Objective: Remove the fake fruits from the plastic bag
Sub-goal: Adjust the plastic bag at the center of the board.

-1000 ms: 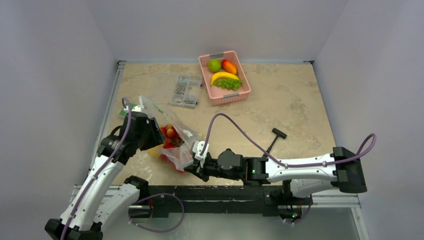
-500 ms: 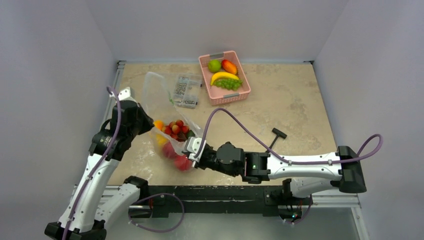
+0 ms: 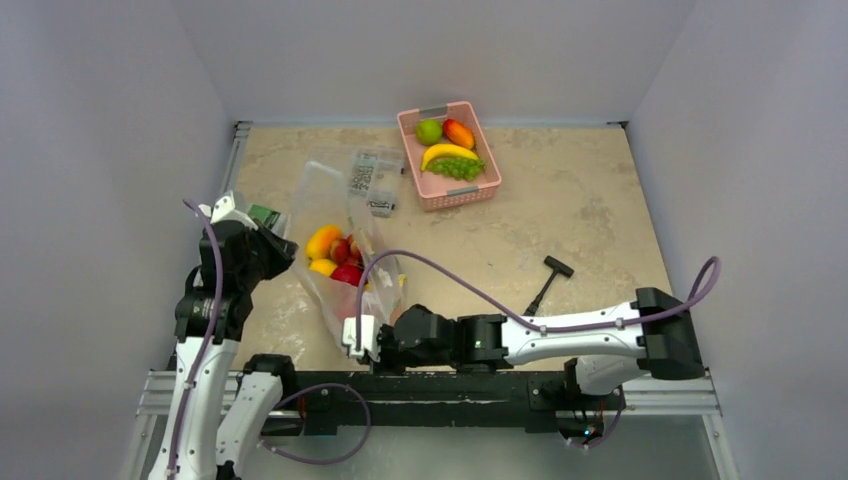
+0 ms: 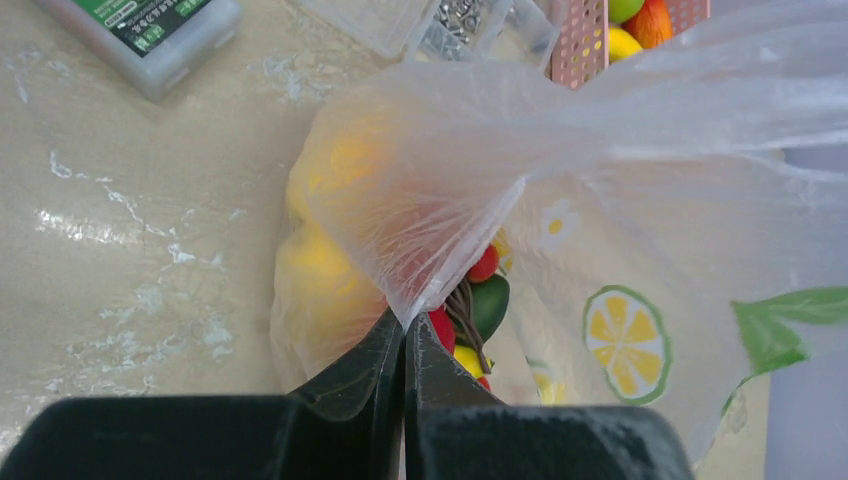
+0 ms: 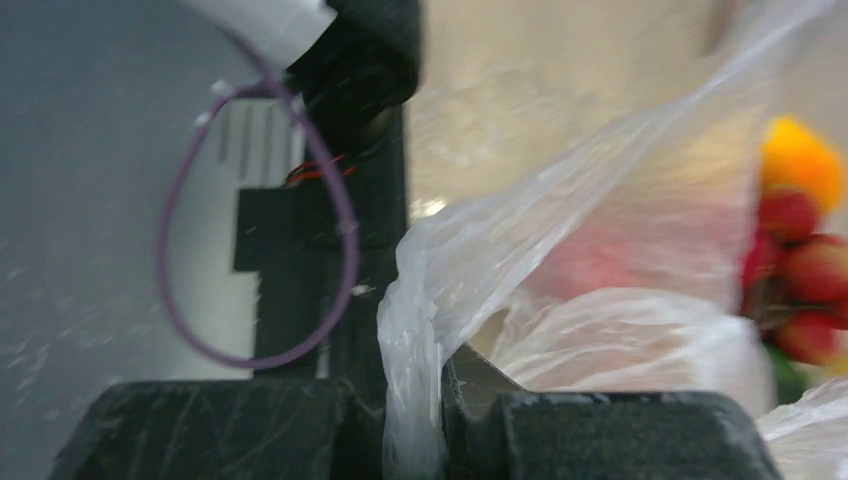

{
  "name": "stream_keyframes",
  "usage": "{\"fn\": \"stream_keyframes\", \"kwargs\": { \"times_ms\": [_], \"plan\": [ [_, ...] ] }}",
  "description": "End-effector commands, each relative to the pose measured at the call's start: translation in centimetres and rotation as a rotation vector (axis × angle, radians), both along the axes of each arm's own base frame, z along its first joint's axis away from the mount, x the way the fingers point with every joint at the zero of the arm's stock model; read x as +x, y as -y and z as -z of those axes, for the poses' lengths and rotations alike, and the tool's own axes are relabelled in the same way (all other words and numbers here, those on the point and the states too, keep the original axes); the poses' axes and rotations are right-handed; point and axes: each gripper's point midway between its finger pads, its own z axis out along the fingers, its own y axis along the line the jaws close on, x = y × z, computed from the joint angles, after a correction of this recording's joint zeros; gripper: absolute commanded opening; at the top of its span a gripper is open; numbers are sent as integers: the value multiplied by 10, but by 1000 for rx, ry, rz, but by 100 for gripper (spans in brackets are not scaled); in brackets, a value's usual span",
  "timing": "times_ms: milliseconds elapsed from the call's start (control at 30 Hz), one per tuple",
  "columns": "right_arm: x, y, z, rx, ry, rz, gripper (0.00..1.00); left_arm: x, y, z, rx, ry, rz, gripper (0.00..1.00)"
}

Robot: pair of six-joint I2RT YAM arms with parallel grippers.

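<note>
Your left gripper (image 4: 405,325) has its fingers (image 4: 350,375) pressed together, with a fold of the bag (image 4: 620,110) pinched at their tips. Your left arm (image 3: 195,370) rises steeply from its base, and its wrist bends so the fingers point right. Your right gripper (image 5: 412,400) is clamped as well, with bag film running down between its fingers (image 5: 600,430). Your right arm (image 3: 580,338) lies low and stretched along the near edge, elbow behind, fingers pointing left.

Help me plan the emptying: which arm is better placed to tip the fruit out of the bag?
Right, probably: the right gripper pinches the near end of the bag, with the fruits beyond it. The left gripper pinches film right beside the fruits.
</note>
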Motion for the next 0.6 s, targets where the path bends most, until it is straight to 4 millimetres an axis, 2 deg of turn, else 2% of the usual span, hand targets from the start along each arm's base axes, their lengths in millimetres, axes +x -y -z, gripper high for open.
{"fn": "stream_keyframes", "kwargs": {
  "times_ms": [0,33,100,133,200,300,333,433,567],
  "plan": [
    [-65,-10,28,-7,-294,-172,11,-13,5,5,37,68,84,0],
    [-71,-11,28,4,-328,-192,18,-16,5,8,49,71,90,0],
    [-76,-12,20,32,-381,-190,24,-19,6,11,63,70,110,0],
    [-79,-11,11,45,-399,-203,28,-21,7,11,66,69,122,0],
    [-82,-5,-9,68,-411,-214,43,-23,8,10,77,73,140,0],
    [-84,10,-37,91,-427,-216,52,-26,10,3,101,101,170,0],
    [-82,15,-46,100,-424,-201,54,-27,11,0,109,111,185,0],
    [-65,29,-68,139,-429,-94,72,-31,14,-3,124,133,223,0],
    [-39,36,-108,243,-433,31,87,-33,16,-3,140,136,251,0]
  ]
}}
